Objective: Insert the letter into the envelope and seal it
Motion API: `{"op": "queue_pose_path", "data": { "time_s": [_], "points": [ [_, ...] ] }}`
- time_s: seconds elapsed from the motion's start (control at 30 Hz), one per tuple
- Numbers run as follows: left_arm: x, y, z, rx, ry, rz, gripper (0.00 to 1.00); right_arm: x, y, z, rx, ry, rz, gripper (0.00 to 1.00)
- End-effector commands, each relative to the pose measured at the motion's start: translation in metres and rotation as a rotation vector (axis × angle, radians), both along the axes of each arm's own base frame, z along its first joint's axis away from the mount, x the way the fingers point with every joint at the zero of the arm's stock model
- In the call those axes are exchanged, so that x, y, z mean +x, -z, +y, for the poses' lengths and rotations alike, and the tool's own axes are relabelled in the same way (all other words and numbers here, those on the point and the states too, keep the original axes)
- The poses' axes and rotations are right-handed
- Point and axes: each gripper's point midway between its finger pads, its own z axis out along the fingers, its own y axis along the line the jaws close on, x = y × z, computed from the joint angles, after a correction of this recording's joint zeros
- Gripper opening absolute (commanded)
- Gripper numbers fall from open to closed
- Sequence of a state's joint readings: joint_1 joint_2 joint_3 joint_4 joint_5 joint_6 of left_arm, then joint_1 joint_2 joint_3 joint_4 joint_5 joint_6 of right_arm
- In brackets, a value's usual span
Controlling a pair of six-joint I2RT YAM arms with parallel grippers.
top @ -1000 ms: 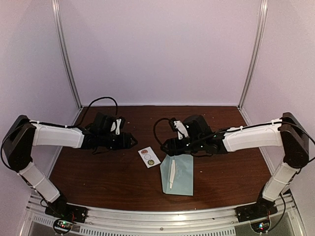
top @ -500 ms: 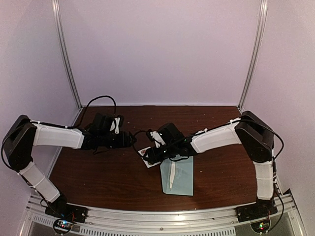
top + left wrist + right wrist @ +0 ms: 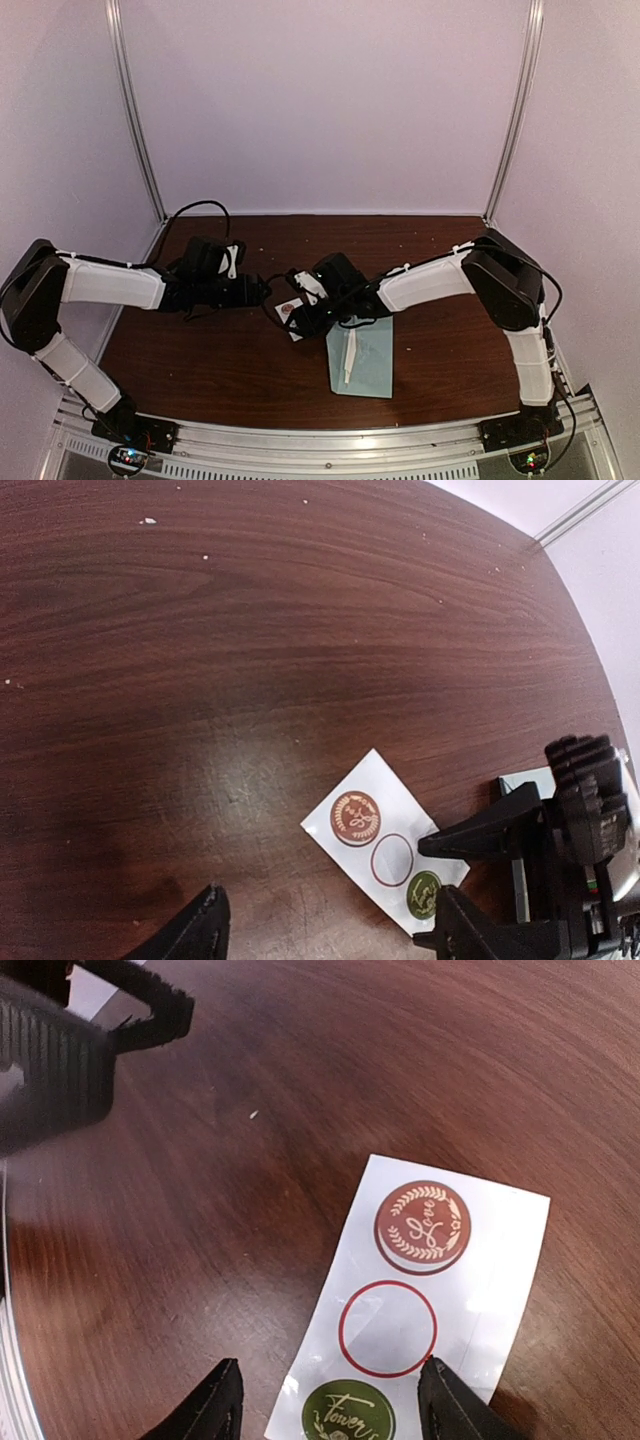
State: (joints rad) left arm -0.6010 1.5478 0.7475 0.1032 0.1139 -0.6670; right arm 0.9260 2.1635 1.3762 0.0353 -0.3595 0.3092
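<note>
Dark wood-grain tabletop (image 3: 200, 360) carries a glossy white sticker strip (image 3: 470, 1260). On the strip are a round russet seal (image 3: 422, 1225) with a wreath, an empty red ring (image 3: 388, 1328) and a green seal (image 3: 348, 1415) cut off by the frame edge. The right hand (image 3: 330, 1400) stands spread wide astride the green-seal end, holding nothing; contact cannot be told. The left hand (image 3: 325, 930), jaws wide and empty, hovers left of the strip. The pale teal paper envelope (image 3: 370, 365) lies flat just right of the strip, its far edge hidden under the right arm (image 3: 430, 283). A slim white shape (image 3: 349, 358) on it is too small to make out.

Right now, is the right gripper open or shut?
Open. The right gripper shows its jaws apart over the sticker sheet in its wrist view, clamping nothing.
</note>
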Motion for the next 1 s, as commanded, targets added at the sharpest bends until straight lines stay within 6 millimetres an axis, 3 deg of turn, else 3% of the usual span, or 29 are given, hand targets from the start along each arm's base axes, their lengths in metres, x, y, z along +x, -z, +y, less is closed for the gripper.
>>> {"op": "queue_pose_path", "data": {
  "time_s": [0.0,0.27,0.5,0.6,0.8,0.9,0.97],
  "points": [
    [0.003,-0.017,0.011,-0.005,-0.033,-0.055,0.72,-0.045,0.032,0.01,-0.07,-0.213,0.036,0.61],
    [-0.014,-0.015,0.029,0.015,-0.072,-0.034,0.72,-0.105,0.04,0.023,-0.107,-0.423,0.048,0.6],
    [-0.029,-0.019,0.045,0.004,-0.113,-0.037,0.72,-0.15,0.03,0.026,-0.1,-0.529,0.066,0.59],
    [-0.032,-0.02,0.046,-0.004,-0.115,-0.037,0.72,-0.155,0.01,0.029,-0.05,-0.524,0.062,0.58],
    [-0.034,-0.025,0.042,-0.017,-0.089,-0.034,0.73,-0.149,-0.053,0.034,0.09,-0.421,0.021,0.62],
    [-0.033,-0.026,0.038,-0.026,-0.077,-0.03,0.73,-0.154,-0.062,0.035,0.127,-0.372,0.05,0.62],
    [-0.033,-0.025,0.036,-0.032,-0.068,-0.026,0.73,-0.161,-0.054,0.034,0.12,-0.355,0.083,0.62]
  ]
}}
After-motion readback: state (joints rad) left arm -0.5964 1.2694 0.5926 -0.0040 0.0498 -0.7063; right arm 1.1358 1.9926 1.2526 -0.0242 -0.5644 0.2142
